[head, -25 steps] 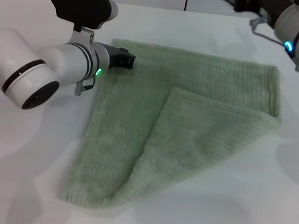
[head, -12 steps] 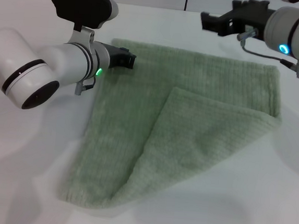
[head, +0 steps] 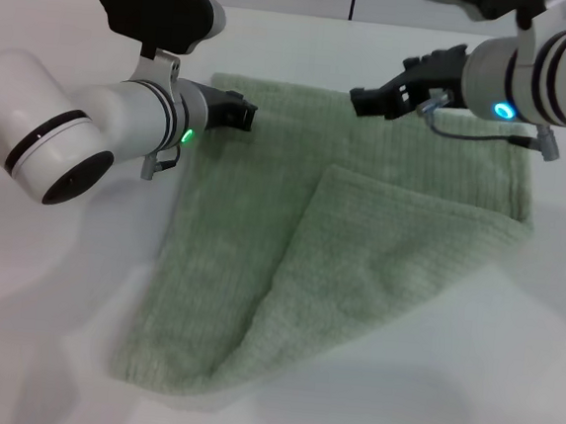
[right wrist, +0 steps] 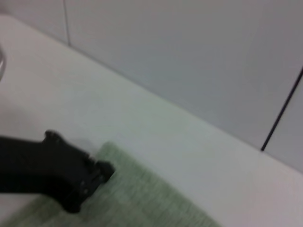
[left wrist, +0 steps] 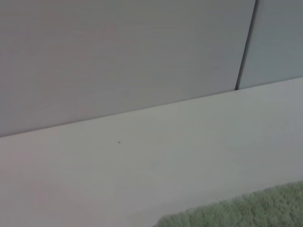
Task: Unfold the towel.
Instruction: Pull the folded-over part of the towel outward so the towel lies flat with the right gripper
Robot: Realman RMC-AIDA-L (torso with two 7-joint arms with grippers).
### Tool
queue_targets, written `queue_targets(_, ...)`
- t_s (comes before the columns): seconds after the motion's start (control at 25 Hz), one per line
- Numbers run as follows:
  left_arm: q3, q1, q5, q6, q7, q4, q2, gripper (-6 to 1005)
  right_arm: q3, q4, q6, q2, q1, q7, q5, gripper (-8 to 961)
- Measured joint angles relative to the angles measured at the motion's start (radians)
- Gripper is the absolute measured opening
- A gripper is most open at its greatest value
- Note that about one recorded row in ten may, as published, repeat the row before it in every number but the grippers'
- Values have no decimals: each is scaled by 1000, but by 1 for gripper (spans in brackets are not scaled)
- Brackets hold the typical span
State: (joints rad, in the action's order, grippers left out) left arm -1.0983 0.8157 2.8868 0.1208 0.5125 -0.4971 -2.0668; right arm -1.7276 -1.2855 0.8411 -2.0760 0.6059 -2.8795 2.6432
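The pale green towel (head: 252, 229) lies on the white table (head: 46, 310), with a large triangular flap (head: 387, 271) folded over its right half. My left gripper (head: 240, 112) is shut and rests at the towel's far left corner; it also shows as a black shape in the right wrist view (right wrist: 97, 174), lying on the towel's edge (right wrist: 142, 198). My right gripper (head: 367, 102) hovers over the towel's far edge near its middle, apart from the left gripper. The left wrist view shows only a strip of towel (left wrist: 246, 210).
A grey panelled wall (left wrist: 118, 56) stands behind the table's far edge. Bare table surrounds the towel on the left, front and right (head: 505, 390).
My right arm has swung in from the far right corner toward the middle of the towel's far edge and come lower. The left arm and the towel have not moved.
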Motion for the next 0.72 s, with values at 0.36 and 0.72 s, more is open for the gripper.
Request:
queue_targets(0.36,0,-3,0,0,-3,-9,1,-1,2,93,44,1,57,107,-154,761)
queue_targets(0.72,0,-3,-1,7,-13,-11,1,-1,2,162,78,-1,93,122,-196,759)
